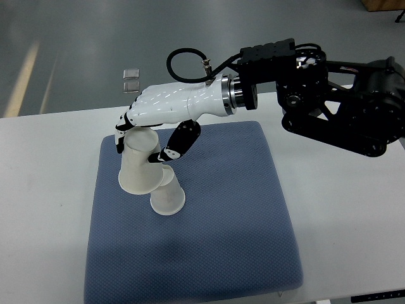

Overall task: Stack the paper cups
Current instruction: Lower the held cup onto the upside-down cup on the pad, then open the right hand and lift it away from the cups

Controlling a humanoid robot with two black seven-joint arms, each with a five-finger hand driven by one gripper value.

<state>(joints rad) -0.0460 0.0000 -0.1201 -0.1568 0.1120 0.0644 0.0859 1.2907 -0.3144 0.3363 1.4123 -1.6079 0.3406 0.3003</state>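
Note:
My right hand [140, 140] reaches in from the right and is shut on a white paper cup [138, 166], fingers on its far side and thumb on its near side. The held cup is upside down and tilted, its wide rim low over the blue pad [209, 240]. A second white paper cup [168, 196] stands upside down on the pad, touching the held cup's right flank, its open mouth facing down. The left arm does not show.
The blue quilted pad lies on a white table [342, 215]. Two small clear squares [130, 78] sit on the grey floor beyond the table's far edge. The black right arm [342, 107] spans the upper right.

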